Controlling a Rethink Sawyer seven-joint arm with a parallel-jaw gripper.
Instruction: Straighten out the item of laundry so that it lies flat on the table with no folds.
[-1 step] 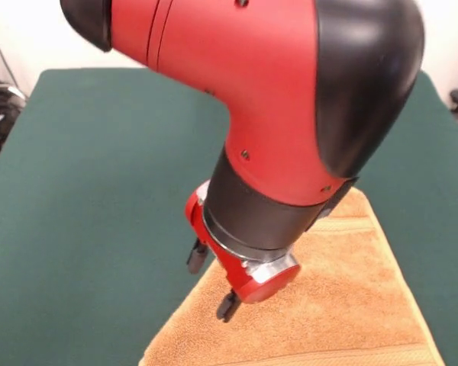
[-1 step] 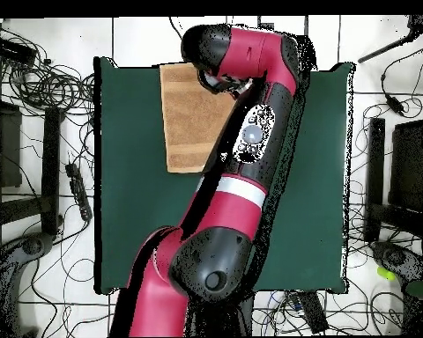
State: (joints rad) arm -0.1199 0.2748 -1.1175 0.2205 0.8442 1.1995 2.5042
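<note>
The orange-tan towel (image 1: pixel 343 305) lies spread near one corner of the green tabletop (image 1: pixel 99 191), and the gripper (image 1: pixel 211 280), its two dark fingertips apart and empty, hangs well above the towel's side edge, probably so it can pinch that border and pull it flat.

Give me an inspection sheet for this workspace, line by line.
Surface: large table in dark green cloth, bare apart from the towel.
Job's things: orange-tan terry towel looks flat, at the table's edge; part hidden by the arm.
Clutter: nothing seen on the table.
Grippers: red and black arm's end effector well above the towel, fingers apart, holding nothing.
Cables: tangled black cables on the floor around the table.
Surroundings: dark equipment beside the table.
</note>
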